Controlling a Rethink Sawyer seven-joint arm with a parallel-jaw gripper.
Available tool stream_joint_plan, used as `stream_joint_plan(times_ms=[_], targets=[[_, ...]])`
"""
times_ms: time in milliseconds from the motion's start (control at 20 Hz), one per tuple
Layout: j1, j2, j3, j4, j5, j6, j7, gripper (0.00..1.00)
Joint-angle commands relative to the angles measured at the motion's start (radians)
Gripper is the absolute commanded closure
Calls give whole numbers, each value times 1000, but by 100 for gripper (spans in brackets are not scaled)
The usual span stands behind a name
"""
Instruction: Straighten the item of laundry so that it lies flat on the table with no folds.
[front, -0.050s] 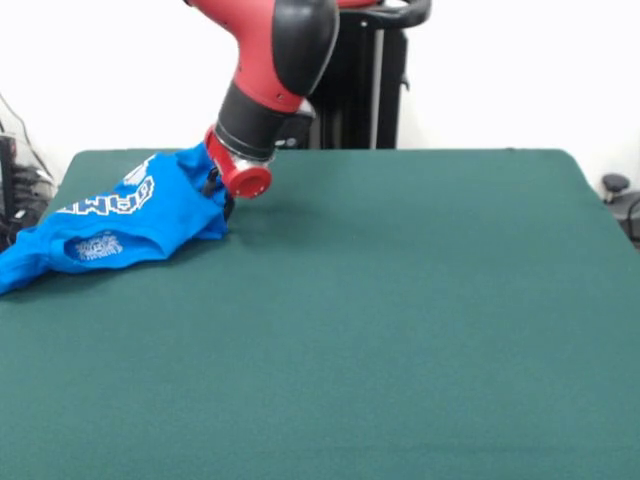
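The item of laundry (120, 225), a bright blue T-shirt with white lettering, lies bunched and folded at the far left of the green table (400, 320). Its left end hangs over the table's left edge, and its right end rises in a peak against the arm's wrist. The red and black arm comes down from the top, and its gripper (216, 190) sits low at that raised edge, mostly hidden behind the red wrist and the cloth. Whether it is open or shut does not show.
Cables and dark equipment (15, 185) sit off the table's left edge. A small black object (615, 185) stands beyond the right edge. The green cloth stretches wide to the right of and in front of the shirt.
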Motion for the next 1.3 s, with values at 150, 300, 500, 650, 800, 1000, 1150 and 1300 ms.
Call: stream_joint_plan(times_ms=[150, 300, 500, 650, 800, 1000, 1150, 1300], targets=[[-97, 26, 119, -85, -21, -128, 145, 0], [-107, -74, 154, -38, -33, -30, 129, 0], [-128, -126, 212, -6, -31, 6, 150, 0], [-182, -133, 281, 11, -66, -46, 168, 0], [-157, -105, 269, 3, -52, -100, 183, 0], [-94, -66, 209, -18, -15, -124, 163, 100], [-29, -39, 144, -34, 36, -115, 150, 100], [52, 0, 57, -49, 115, -116, 143, 100]])
